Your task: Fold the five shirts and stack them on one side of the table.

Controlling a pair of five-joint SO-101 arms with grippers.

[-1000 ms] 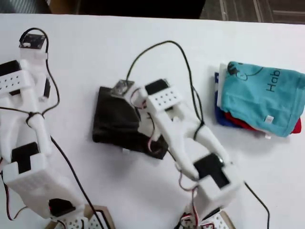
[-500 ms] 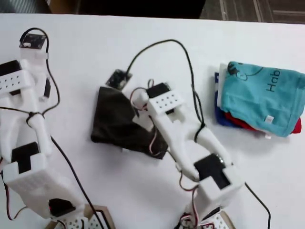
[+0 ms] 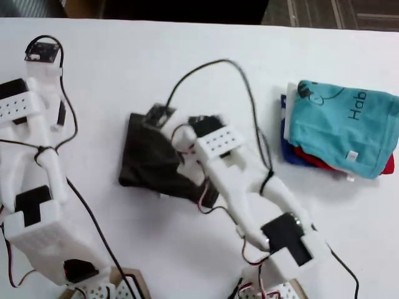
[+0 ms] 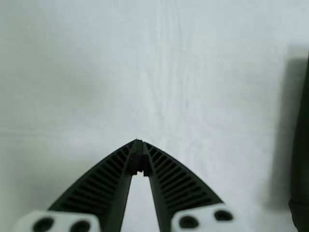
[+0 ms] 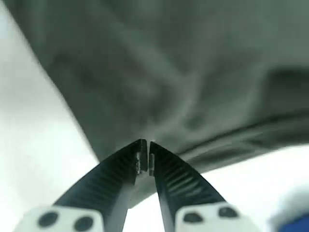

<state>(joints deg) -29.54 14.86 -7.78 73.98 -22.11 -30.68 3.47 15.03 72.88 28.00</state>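
Over in the middle of the white table point(image 3: 124, 75), got a black shirt point(image 3: 146, 156) lying as a rumpled, roughly folded lump, not exactly square. Also got the right arm point(image 3: 237, 180) stretched across from the near edge, with its wrist tipped down over the shirt's right part and hiding a good chunk of it. Trailing a black cable point(image 3: 212, 65) in a big loop above the shirt too.

Switching to the right wrist view: can see the right gripper point(image 5: 145, 150) with its tips pressed together, barely a hairline between them, right up against the dark cloth near one of its edges, with bare table beside it. Can't tell whether any fabric is actually caught in there, honestly.

Off at the right side of the table, well apart from the black shirt, got the stack point(image 3: 343, 131) of folded ones. Looks like a teal shirt point(image 3: 346, 124) with dark print on top, then a red shirt point(image 3: 312, 159) and a blue shirt point(image 3: 293, 152) peeking out underneath, plus a sliver of something white at the stack's left edge. Pretty tidy overall, just slightly fanned out at the lower corner.

Way over on the left, got the left arm point(image 3: 37, 156) parked along the table's edge, nowhere near any shirt. Going by its own wrist view, left gripper point(image 4: 138, 147) closed tip to tip on nothing, hanging over plain white tabletop. Also spotting a dark strip point(image 4: 301, 145) at one edge of that view, can't tell what it is.
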